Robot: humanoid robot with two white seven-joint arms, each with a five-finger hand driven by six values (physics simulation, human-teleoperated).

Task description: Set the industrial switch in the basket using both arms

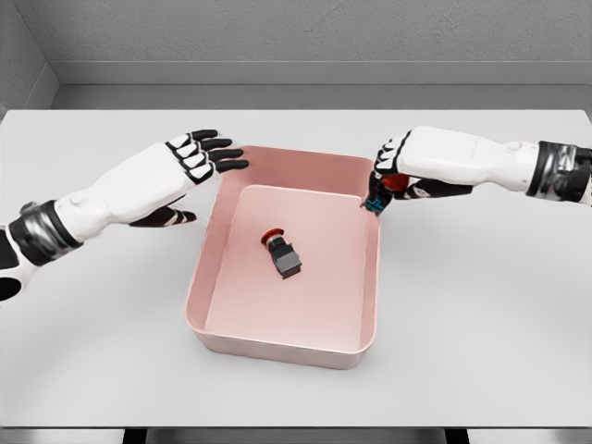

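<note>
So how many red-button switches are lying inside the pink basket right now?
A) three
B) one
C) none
B: one switch lies on the floor of the basket, while the right hand holds a second one over the basket's right rim, not yet inside.

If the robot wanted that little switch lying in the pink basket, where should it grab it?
Probably from straight above, pinching the grey body of the switch across its long sides. It lies on its side mid-floor, red button pointing away, and the basket walls block any sideways approach.
</note>
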